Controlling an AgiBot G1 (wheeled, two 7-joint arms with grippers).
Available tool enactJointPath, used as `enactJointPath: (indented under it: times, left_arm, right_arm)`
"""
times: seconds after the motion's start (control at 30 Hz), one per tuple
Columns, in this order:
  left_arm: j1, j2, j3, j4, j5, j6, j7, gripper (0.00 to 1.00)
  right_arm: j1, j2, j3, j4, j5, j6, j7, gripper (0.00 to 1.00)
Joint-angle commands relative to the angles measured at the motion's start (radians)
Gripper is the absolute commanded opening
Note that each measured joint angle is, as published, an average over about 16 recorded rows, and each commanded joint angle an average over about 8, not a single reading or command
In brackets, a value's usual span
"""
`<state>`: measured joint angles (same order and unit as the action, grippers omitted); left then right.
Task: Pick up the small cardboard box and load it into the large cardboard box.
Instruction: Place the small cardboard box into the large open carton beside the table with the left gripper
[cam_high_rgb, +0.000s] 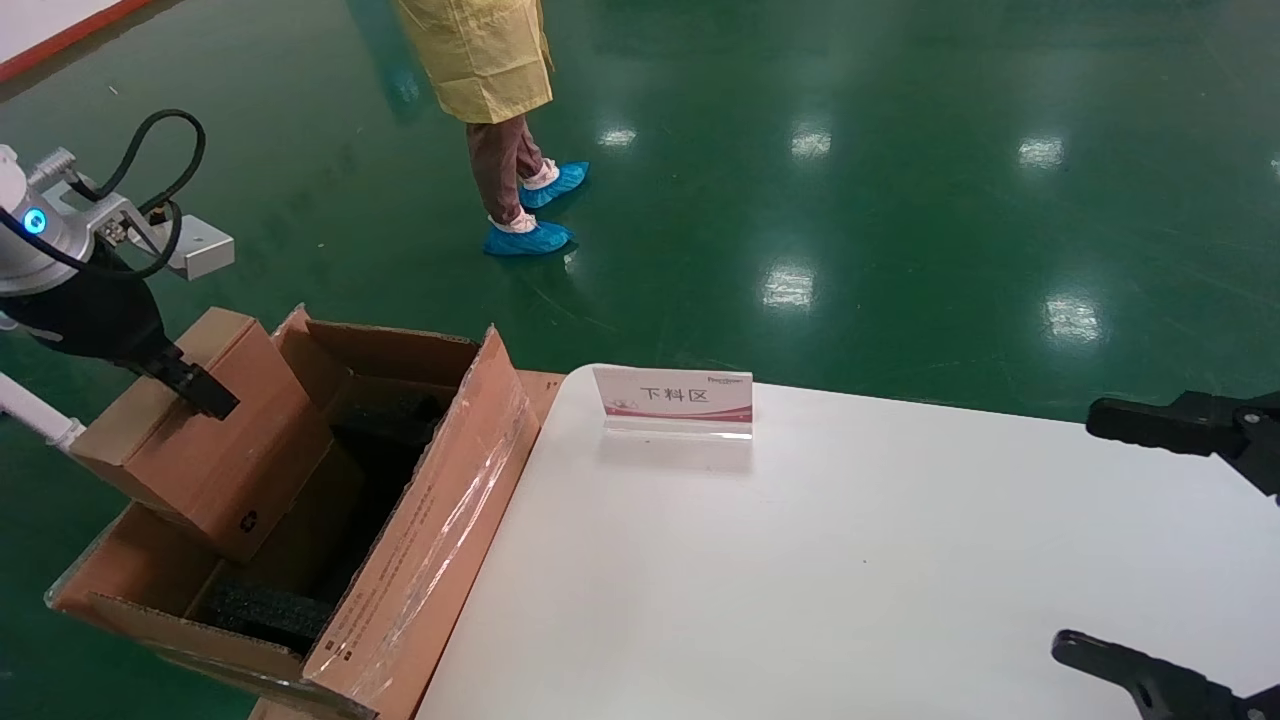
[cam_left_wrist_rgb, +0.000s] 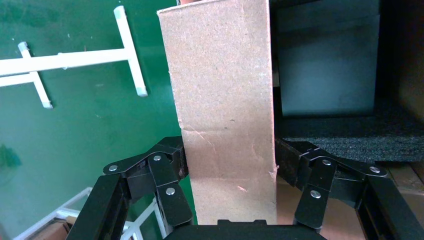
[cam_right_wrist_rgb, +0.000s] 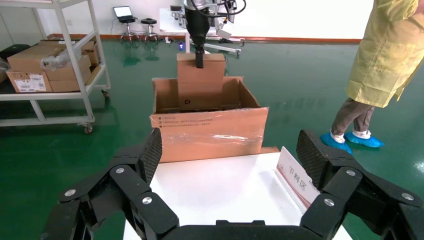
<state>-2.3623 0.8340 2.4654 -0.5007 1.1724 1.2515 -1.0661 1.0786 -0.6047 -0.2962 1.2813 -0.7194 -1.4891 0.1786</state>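
The small cardboard box is held by the left gripper at the far left of the scene, over the open top of the large cardboard box. In the left wrist view the carton is seen clamped between the two black fingers, which press on its opposite faces — the jaws are closed just to the carton's width. The carton is tilted, and its lower corner, the one bearing the small black recycling symbol, dips below the rim of the big carton, between the raised flaps. Whether it touches the black foam inside cannot be told.

The large cardboard box stands on another cardboard box just beside the left edge of the white table. Its tall right flap, covered with clear tape and carrying small print, leans towards the table. In the right wrist view the same carton is seen beyond the table's far end, with the small carton rising out of it.

The right gripper is parked over the near right part of the table, holding nothing — its fingers are spread wide apart. A white and pink sign stand rests upright on the far part of the table. On the floor further off, a person in a yellow gown and blue shoe covers is seen. A metal rack stacked with cartons appears in the right wrist view.
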Motion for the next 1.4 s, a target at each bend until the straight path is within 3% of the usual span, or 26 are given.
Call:
enactJointPath:
  times: [0.03, 1.3, 1.4]
  left_arm:
    - [0.009, 0.002, 0.001, 0.003, 0.000, -0.004, -0.003, 0.00]
    - [0.148, 0.047, 0.007, 0.059, -0.006, -0.036, -0.036, 0.00]
    - [0.152, 0.048, 0.007, 0.061, -0.006, -0.037, -0.036, 0.06]
  right_arm:
    - [0.000, 0.000, 0.000, 0.000, 0.000, 0.000, 0.000, 1.00]
    - [0.000, 0.001, -0.002, 0.000, 0.001, 0.001, -0.001, 1.00]
    - [0.000, 0.001, -0.002, 0.000, 0.001, 0.001, -0.001, 1.00]
